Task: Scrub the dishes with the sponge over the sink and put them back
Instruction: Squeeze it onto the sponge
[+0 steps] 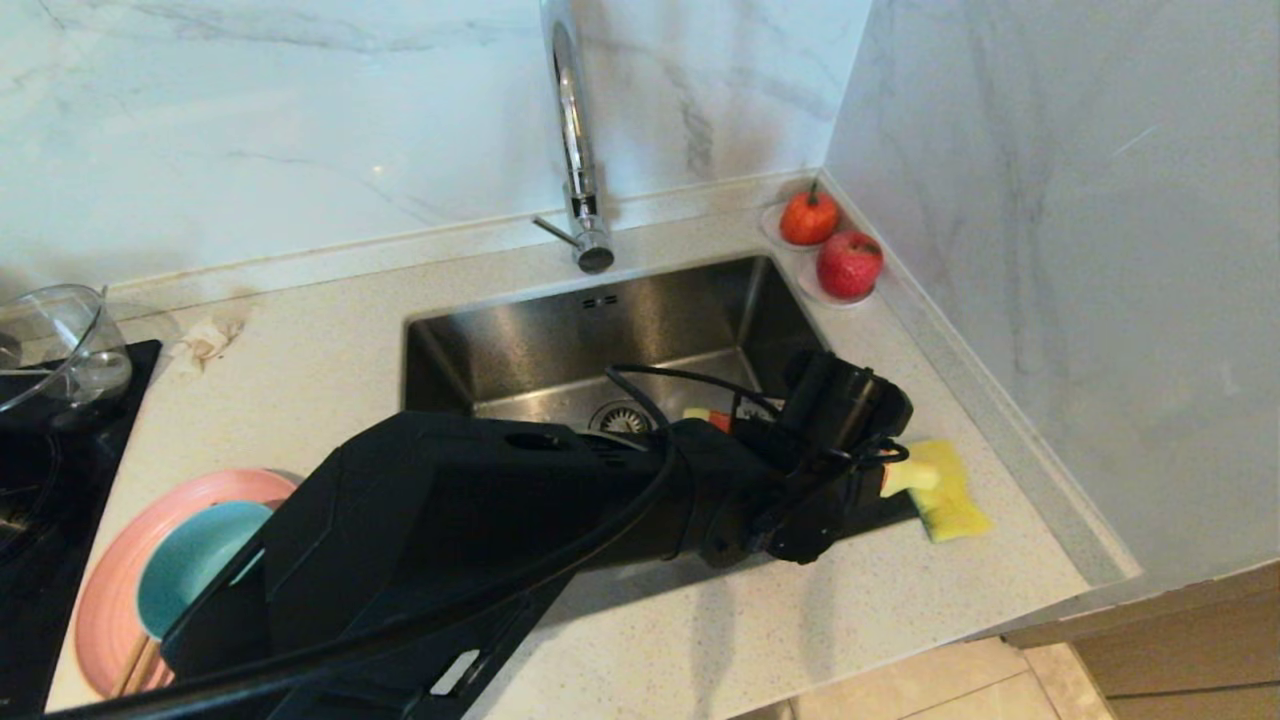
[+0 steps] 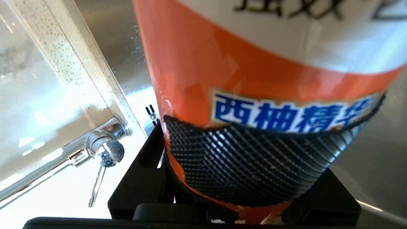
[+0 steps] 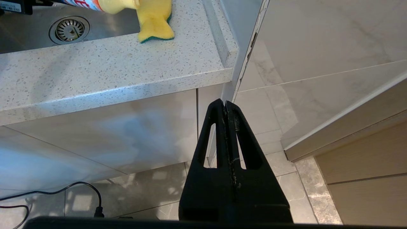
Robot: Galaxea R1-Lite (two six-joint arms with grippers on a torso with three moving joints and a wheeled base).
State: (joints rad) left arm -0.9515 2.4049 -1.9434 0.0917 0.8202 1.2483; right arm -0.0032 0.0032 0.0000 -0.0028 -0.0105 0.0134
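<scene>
My left gripper [image 1: 868, 470] reaches across the sink [image 1: 560, 340] and is shut on an orange detergent bottle [image 2: 222, 63]. A ribbed finger pad [image 2: 248, 165] presses on the bottle's side. The bottle lies nearly level, its yellow cap [image 1: 910, 476] over the yellow sponge [image 1: 952, 497], which rests on the counter right of the sink. In the right wrist view the cap [image 3: 117, 4] sits right at the sponge [image 3: 155, 19]. The teal bowl [image 1: 190, 575] sits in the pink plate [image 1: 105, 600] at the counter's near left. My right gripper [image 3: 225, 103] hangs shut above the counter edge.
The chrome tap [image 1: 575, 150] stands behind the sink. A clear glass bowl [image 1: 60, 340] sits on a black hob [image 1: 40, 480] at far left, with a crumpled tissue [image 1: 205, 340] nearby. Two red fruits [image 1: 830, 245] sit in the back right corner by the wall.
</scene>
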